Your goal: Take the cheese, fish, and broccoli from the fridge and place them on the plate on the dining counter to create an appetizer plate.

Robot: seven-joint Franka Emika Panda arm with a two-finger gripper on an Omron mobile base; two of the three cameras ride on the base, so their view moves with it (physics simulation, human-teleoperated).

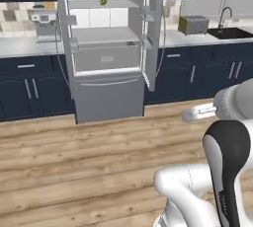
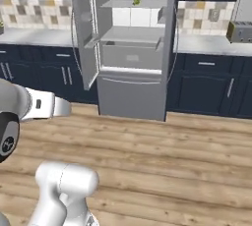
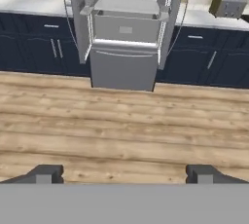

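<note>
The wooden plank floor (image 1: 74, 171) spread across the foreground between the robot and the far wall. Along that wall ran the dark navy cabinets (image 1: 29, 85) under a pale grey wall counter (image 1: 20, 47), with a tiled backsplash above.

Set among the cabinets, the fridge (image 1: 106, 48) stood with both upper doors swung wide, showing its white interior, glass shelves and a grey lower drawer front. In the right base view the fridge (image 2: 132, 48) appeared the same way, and the hand view looked straight at the fridge (image 3: 125, 38) from well across the floor.

To the right of the fridge in the left base view, a sink (image 1: 230, 32) with a curved tap was let into the counter, and a toaster (image 1: 193, 24) sat just beside it. The toaster (image 2: 241, 32) sat at the right edge of the right base view, and the toaster (image 3: 228, 6) in the hand view's upper right corner. A coffee machine (image 1: 45, 21) stood on the counter left of the fridge.

The gripper (image 3: 124, 174) hung over bare floor, its two dark fingertips (image 3: 46, 173) spread as wide as they go, with nothing between them.

The broccoli (image 1: 103, 1) rested on an upper glass shelf inside the fridge, a small green lump; the right base view also caught the broccoli (image 2: 136, 1) there. The cheese and the fish could not be made out.
</note>
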